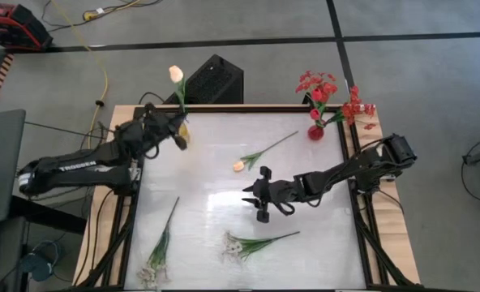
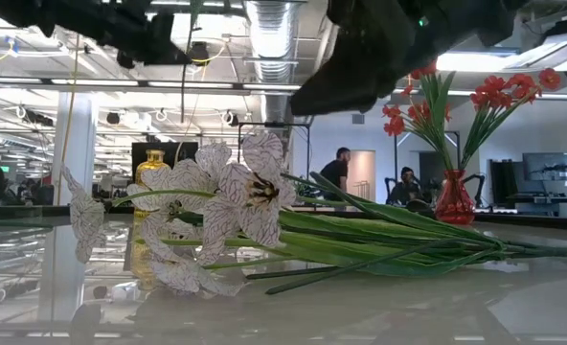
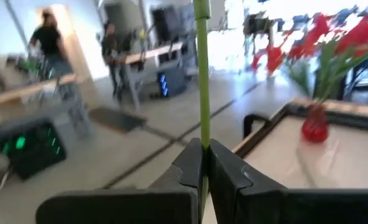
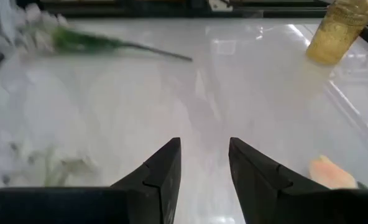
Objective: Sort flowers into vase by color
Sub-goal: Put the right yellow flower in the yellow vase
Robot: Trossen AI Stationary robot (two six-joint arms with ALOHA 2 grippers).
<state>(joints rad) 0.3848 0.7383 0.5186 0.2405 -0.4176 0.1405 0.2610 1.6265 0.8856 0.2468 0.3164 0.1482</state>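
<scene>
Nearest you, two white blossom sprays lay flat on the white table (image 1: 305,251): one spray (image 1: 252,244) near the front middle, the other spray (image 1: 160,250) toward the front left. Above the table's centre, your right gripper (image 1: 259,199) hung with its fingers (image 4: 165,171) parted and nothing between them. Just beyond it lay a peach tulip stem (image 1: 260,152), its bud pointing left. At the far left corner, your left gripper (image 1: 177,128) was clamped on the green stalk (image 3: 202,74) of a cream tulip (image 1: 176,75), held upright over the yellow vase (image 2: 152,169). At the far right corner stood the red vase (image 1: 315,131), which held the red blossom clusters (image 1: 331,96). The left arm bore white lettering, "TROSSEN" (image 1: 78,164).
</scene>
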